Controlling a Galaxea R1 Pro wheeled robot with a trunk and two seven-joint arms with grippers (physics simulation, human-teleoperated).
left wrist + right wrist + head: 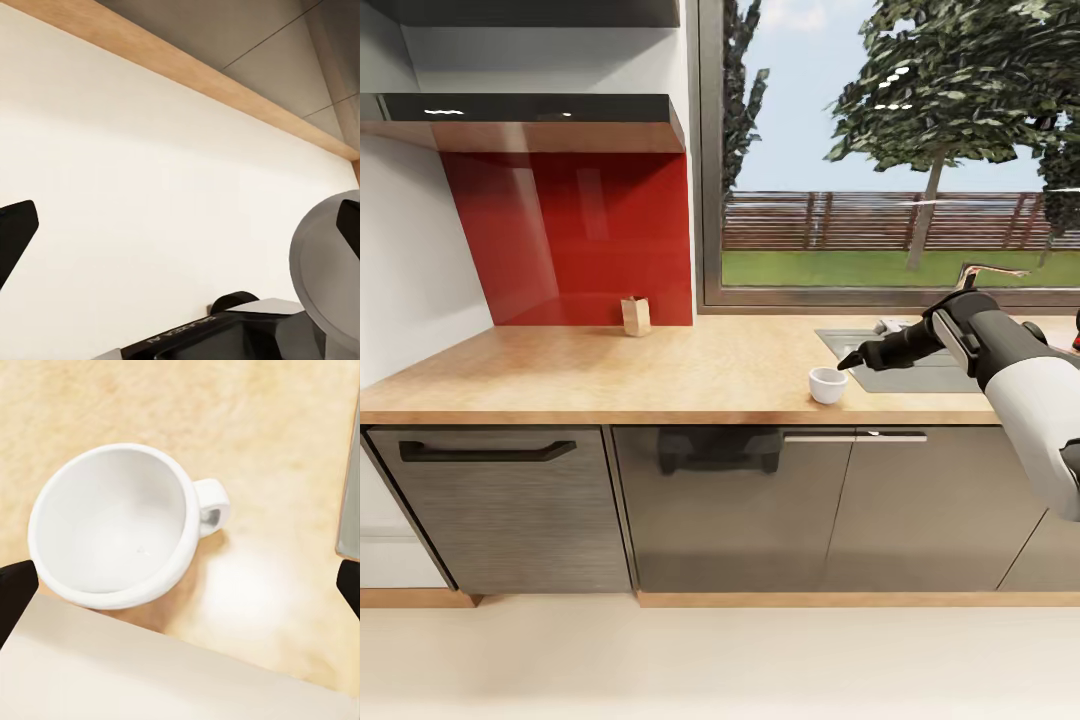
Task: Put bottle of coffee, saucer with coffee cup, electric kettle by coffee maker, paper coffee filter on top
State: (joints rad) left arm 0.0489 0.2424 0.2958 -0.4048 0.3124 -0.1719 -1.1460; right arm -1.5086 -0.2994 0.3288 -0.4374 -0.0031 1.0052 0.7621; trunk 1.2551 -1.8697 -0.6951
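A white coffee cup [827, 384] with a loop handle stands upright and empty on the kitchen countertop [610, 370], close to its front edge and just left of the sink. My right gripper [847, 363] hovers above the cup's right side, open, with the cup [120, 529] below and between its black fingertips [15, 592] and nothing held. My left gripper [180, 225] hangs low and open over the pale floor. The glossy black kitchen shelf [530, 108] is on the wall at upper left. The coffee maker, bottle of coffee, saucer and electric kettle are out of view.
A grey inset sink [900, 365] with a faucet [990, 270] lies right of the cup. The small tan paper coffee filter stands against the red backsplash. Grey cabinet fronts [740, 510] run below the counter, and a window is behind it.
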